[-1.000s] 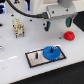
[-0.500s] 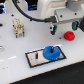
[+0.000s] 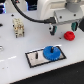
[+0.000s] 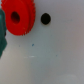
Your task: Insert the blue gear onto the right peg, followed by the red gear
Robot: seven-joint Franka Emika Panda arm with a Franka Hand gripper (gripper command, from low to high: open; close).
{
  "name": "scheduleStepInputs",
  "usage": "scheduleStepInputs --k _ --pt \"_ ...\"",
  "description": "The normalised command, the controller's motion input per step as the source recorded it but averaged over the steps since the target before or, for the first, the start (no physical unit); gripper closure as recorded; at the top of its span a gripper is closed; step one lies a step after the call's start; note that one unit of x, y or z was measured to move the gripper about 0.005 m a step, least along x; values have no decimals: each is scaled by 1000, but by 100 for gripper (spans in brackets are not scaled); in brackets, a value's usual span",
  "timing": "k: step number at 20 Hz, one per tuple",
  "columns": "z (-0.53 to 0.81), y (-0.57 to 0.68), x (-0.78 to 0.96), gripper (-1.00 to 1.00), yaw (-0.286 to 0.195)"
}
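A black-bordered plate (image 3: 44, 56) holds a thin peg (image 3: 36, 56), then the blue gear (image 3: 52, 52) seated at its right end. Farther right, the gripper (image 3: 56, 33) hangs beside the red gear (image 3: 69, 35); its jaws are visible.

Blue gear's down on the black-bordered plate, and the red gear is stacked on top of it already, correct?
Not quite. The blue gear does sit on the plate, but the red gear is not on it: the exterior view shows it lying apart on the table, beyond the plate, towards that view's right.
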Motion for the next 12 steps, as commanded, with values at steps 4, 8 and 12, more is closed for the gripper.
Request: scheduleStepInputs --k 4,8,12 --pt "169 669 81 -100 0" --pt "13 121 99 -100 0" --pt "-27 143 161 -100 0"
